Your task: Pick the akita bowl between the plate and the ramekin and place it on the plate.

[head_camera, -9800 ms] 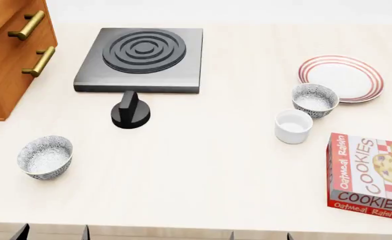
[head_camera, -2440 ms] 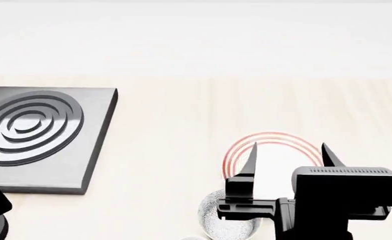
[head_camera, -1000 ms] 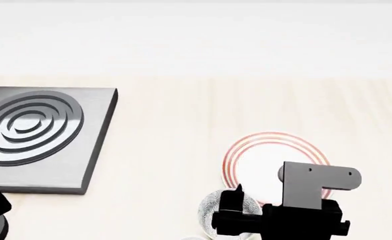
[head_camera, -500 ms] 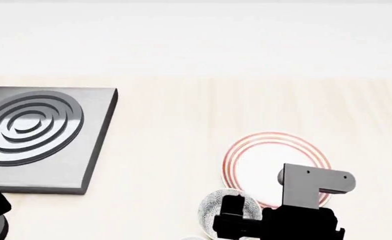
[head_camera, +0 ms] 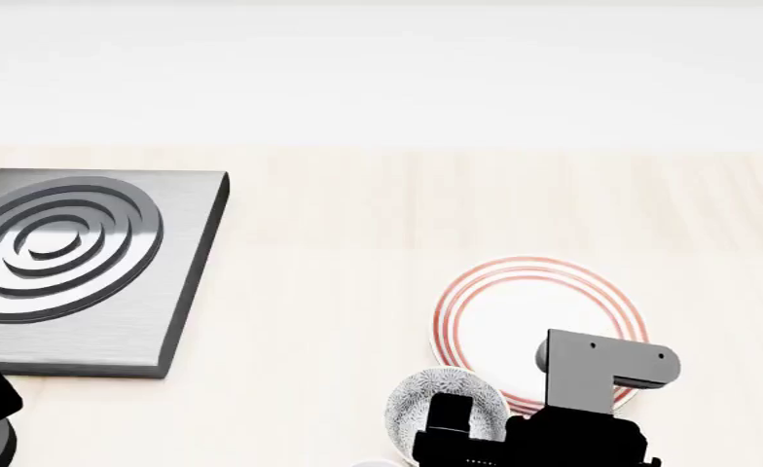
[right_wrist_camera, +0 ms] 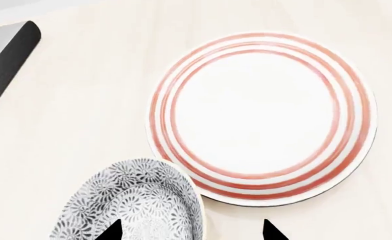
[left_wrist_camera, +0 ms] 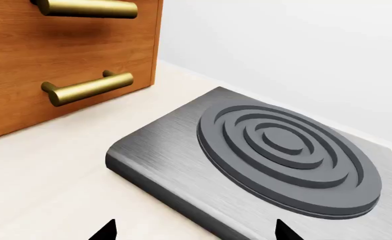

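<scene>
On the pale counter (head_camera: 355, 253), going left to right: the grey hob (head_camera: 63, 263), then the akita bowl (right_wrist_camera: 139, 202), then the plate (right_wrist_camera: 261, 117). The bowl stands upright, mouth up — round, so no long axis — just beside the plate's rim. The right gripper (right_wrist_camera: 191, 231) hangs above it, fingertips spread: one over the bowl's inside, the other past its rim, toward the plate. Since half a second ago it has sunk slightly lower. The left gripper (left_wrist_camera: 192, 232), also spread, faces the hob.
</scene>
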`<state>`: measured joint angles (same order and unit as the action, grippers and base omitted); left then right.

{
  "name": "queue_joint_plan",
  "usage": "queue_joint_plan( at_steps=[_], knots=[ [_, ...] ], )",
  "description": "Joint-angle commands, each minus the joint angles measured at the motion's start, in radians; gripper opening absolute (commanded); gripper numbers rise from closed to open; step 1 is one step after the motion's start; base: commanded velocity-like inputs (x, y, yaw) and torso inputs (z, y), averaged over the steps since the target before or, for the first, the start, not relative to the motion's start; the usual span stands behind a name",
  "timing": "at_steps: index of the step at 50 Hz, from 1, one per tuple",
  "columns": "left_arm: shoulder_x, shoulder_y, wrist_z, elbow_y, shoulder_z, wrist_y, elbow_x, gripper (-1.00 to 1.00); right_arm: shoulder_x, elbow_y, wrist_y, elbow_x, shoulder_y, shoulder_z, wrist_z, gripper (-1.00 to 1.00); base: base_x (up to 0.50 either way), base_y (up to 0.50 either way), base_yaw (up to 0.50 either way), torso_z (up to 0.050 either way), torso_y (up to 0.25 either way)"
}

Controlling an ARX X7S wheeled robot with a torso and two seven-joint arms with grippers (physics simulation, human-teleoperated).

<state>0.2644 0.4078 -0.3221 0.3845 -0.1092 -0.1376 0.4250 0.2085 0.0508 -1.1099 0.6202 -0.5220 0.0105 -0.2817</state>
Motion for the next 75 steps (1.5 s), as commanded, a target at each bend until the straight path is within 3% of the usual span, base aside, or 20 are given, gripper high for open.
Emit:
queue_joint_plan(
  at_steps=[1,75],
  knots=[
    [0.001,-0.002,-0.003,-0.002,0.003,0.001,0.002,1.00,-0.002,-0.039,0.011,0.012,-0.005,-0.009,0.010,1.00,0.00,0.00,0.00,0.000,0.000],
    [0.010,-0.002,-0.013,-0.002,0.018,0.007,0.015,1.00,0.008,-0.235,0.113,0.026,-0.025,0.035,0.099,1.00,0.00,0.00,0.00,0.000,0.000]
  ],
)
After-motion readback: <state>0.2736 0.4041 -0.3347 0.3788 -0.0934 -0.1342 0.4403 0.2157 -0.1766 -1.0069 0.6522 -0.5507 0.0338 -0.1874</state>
